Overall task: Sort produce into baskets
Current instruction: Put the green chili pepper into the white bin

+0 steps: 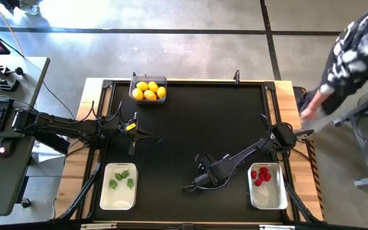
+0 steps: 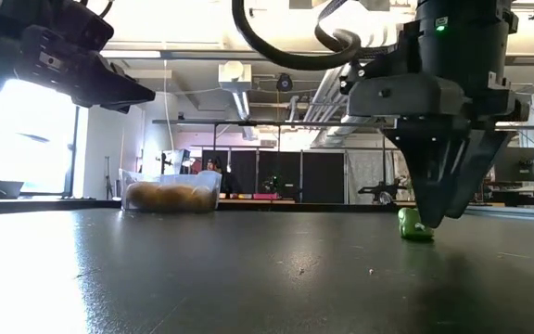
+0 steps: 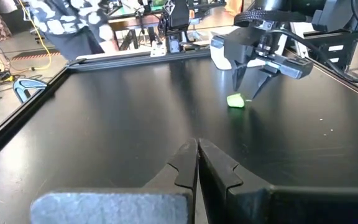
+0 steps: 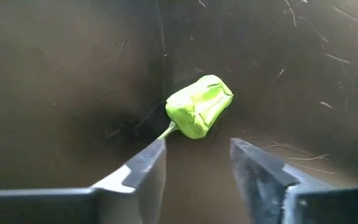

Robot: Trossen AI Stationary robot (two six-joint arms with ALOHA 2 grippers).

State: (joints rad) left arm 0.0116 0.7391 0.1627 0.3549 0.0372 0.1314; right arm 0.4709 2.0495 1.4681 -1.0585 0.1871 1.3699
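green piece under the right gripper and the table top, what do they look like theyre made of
Green piece: looks like molded plastic or rubber, smooth with a soft sheen, ridged faces and a thin stem; which of the two is unclear.

Table top: a black mat or sheet, semi-gloss, since it mirrors room light and shows fine scratches and specks. The exact material is unclear.

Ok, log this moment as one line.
right end effector: open over small green toy pepper | left end effector: shut, idle

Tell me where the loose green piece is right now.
The green piece lies on the black mat, just ahead of the right end effector, between the two near baskets.
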